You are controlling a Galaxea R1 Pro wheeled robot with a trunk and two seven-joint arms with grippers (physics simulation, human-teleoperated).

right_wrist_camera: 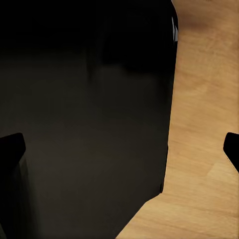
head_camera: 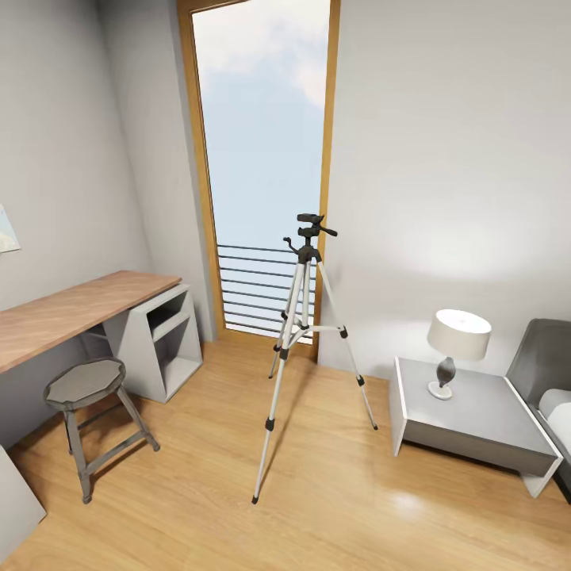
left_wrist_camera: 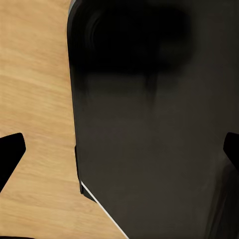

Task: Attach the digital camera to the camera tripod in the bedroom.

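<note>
Tripod standing by the bedroom window

Tripod (head_camera: 305, 333) stands upright near the centre of the head view, on the light wood floor (head_camera: 333, 507), just in front of the tall wood-framed window (head_camera: 262, 159) at twelve o'clock. Its three thin silver legs are splayed, with black joints and feet, and a black pan head with a side handle sits on top.

A wood-topped grey desk (head_camera: 79, 313) runs along the wall at nine o'clock, with a grey metal stool (head_camera: 87, 396) with a many-sided seat before it. At four o'clock a low grey side table (head_camera: 476, 420) carries a lamp (head_camera: 456, 345) with a pale drum shade, and a grey bed edge (head_camera: 547, 373) shows beyond it.

Each wrist view looks down at the wood floor and a large, smooth, dark panel of the robot's own body (left_wrist_camera: 154, 129). The left gripper (left_wrist_camera: 119, 152) has its black fingertips (left_wrist_camera: 10, 152) at opposite edges of the frame, spread wide and holding nothing. The right gripper (right_wrist_camera: 119, 149) is likewise spread, its fingertips (right_wrist_camera: 11, 149) far apart, with nothing between them.
</note>
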